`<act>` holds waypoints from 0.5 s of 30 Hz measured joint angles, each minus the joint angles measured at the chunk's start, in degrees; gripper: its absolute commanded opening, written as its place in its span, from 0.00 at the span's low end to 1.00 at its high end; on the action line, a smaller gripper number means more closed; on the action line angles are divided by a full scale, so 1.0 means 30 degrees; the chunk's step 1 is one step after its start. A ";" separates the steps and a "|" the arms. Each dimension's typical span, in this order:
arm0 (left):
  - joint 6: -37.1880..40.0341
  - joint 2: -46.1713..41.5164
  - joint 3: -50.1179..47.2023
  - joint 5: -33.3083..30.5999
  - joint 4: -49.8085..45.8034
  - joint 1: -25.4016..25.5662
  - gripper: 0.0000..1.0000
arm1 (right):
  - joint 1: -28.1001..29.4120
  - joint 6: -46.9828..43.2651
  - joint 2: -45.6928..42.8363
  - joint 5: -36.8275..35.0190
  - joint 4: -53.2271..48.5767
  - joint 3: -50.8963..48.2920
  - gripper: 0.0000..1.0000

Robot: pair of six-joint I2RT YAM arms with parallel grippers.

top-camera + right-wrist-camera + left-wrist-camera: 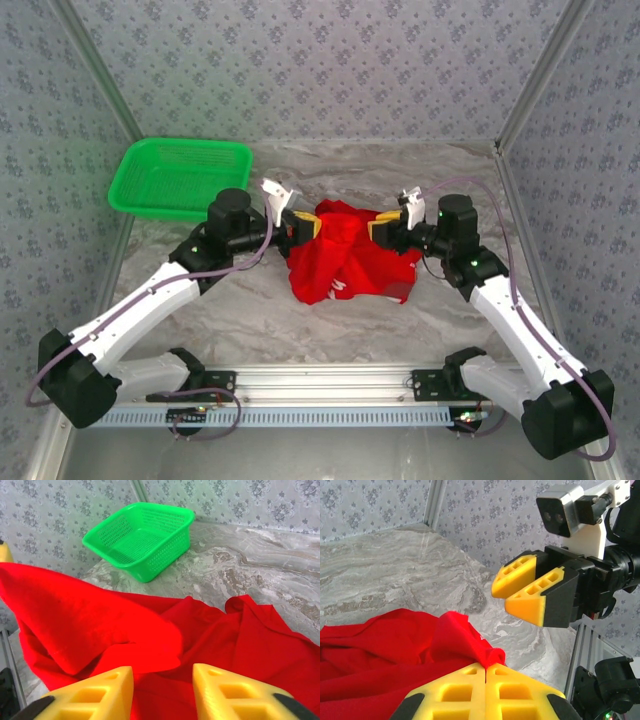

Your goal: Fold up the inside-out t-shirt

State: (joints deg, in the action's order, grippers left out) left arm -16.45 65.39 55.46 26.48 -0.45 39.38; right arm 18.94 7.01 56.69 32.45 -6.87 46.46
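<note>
Left jaws pinch the inside-out t-shirt [345, 260] (right jaws spread apart).

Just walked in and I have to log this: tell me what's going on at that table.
Two robot arms are working on a red t-shirt that lies crumpled, not yet folded, in the middle of the marble table. The left gripper has its jaws shut on a raised pinch of cloth at the shirt's left side. The right gripper hangs over the opposite side with its jaws apart, holding nothing. A green basket sits at the back left.
</note>
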 measured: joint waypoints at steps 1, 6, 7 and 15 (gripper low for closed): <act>0.0015 -0.0007 -0.0066 0.0015 -0.0007 0.0000 0.00 | 0.0007 0.0036 0.0000 0.0117 -0.0087 0.0000 0.52; 0.0525 -0.0051 -0.0597 0.0284 -0.0117 0.0000 0.00 | 0.0117 0.0699 0.0444 0.0350 -0.0226 0.0000 0.68; 0.0692 -0.0051 -0.0663 0.0379 -0.0204 0.0000 0.00 | 0.0182 0.0823 0.0692 0.0401 -0.0189 0.0015 0.69; 0.1435 -0.0051 -0.0685 0.0605 -0.0488 0.0000 0.00 | 0.0576 0.2084 0.3963 0.1362 -0.0117 0.0831 0.60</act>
State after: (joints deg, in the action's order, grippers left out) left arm -12.14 65.23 53.41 28.29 -1.91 39.38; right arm 20.67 13.26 68.58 36.53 -7.22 48.95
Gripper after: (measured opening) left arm 0.042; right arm 0.640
